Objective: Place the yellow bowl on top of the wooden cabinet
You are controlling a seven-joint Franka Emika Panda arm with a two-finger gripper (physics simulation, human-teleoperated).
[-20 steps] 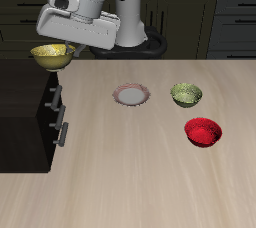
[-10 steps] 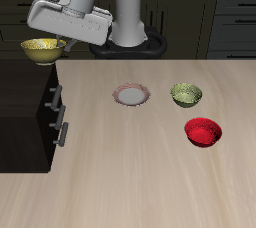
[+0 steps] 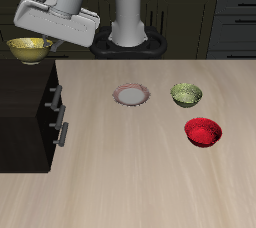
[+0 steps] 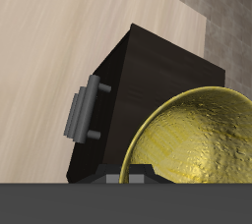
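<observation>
Nearest the table's front edge the light wood-grain tabletop [image 3: 150, 182] lies bare; a little farther back, toward one side edge, sits the red bowl [image 3: 203, 131], and just behind it the duller olive-green bowl [image 3: 186, 94], the two near each other but apart; toward the middle of the table rests a small pale plate [image 3: 130, 95] with a pinkish rim. Along the opposite side edge stands the wooden cabinet [image 3: 25, 112], very dark brown, almost black, boxy, its drawer fronts facing the table's middle and bearing silver bar handles [image 3: 60, 116]; its flat top runs back toward the table's rear edge. Above the rear part of that top hangs the yellow bowl [image 3: 29, 48], small, round and golden-yellow, upright with its mouth upward, its underside clear of the cabinet's top in the exterior view; the wrist view shows its inside [image 4: 197, 141] speckled and bumpy, glossy along the rim, with the dark cabinet [image 4: 157, 81] and its handles [image 4: 81, 113] below and beside it. The gripper [image 3: 45, 44] holds the bowl at its rim, on the side toward the robot's base, fingers clamped on that edge; the fingertips themselves are partly visible past the grey hand body [image 3: 55, 20]. Farthest back, at the table's rear edge, the arm rises from its round base [image 3: 128, 40] and bends over toward the cabinet.
</observation>
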